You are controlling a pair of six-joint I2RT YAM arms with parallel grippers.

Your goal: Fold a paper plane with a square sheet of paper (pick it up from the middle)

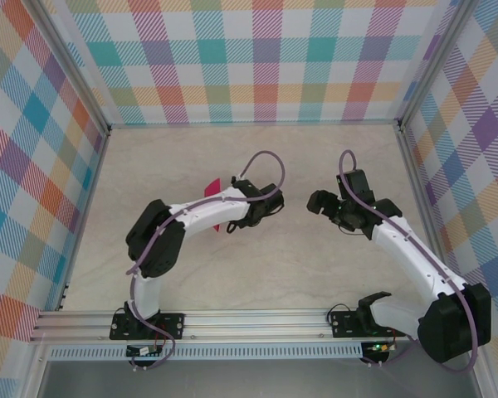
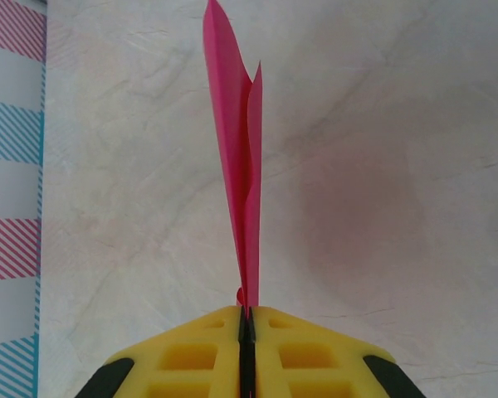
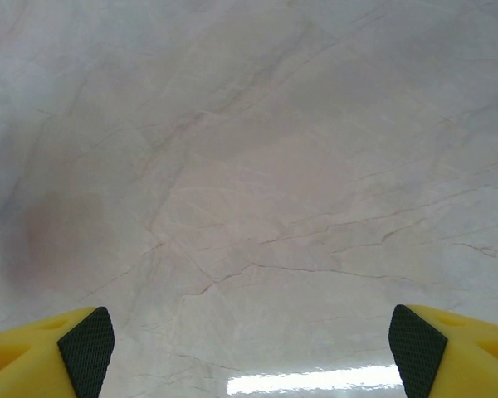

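The left jaws are pinching shut on the rear end of the paper plane [image 2: 241,166], which is standing straight out ahead of them, seen edge-on with its tip pointing away from the yellow pads [image 2: 191,356]. The right jaws are spread wide with nothing between them, hanging over bare worktop [image 3: 249,166]. The step in hand is probably firming the centre crease or handing the dart over. It is best done by gripping low on the spine without twisting. The right jaws should come in square to the flat sides and close just ahead of the left jaws, where the layers are lying together, not out where they are parting. The paper is thin, matte and magenta-pink, tapering to a sharp point, with two leaves splaying slightly towards the tip. It is likely to buckle under any sideways push. The worktop is pale, finely veined like marble and glossy. The right pads are faced with black gridded rubber [image 3: 87,344].
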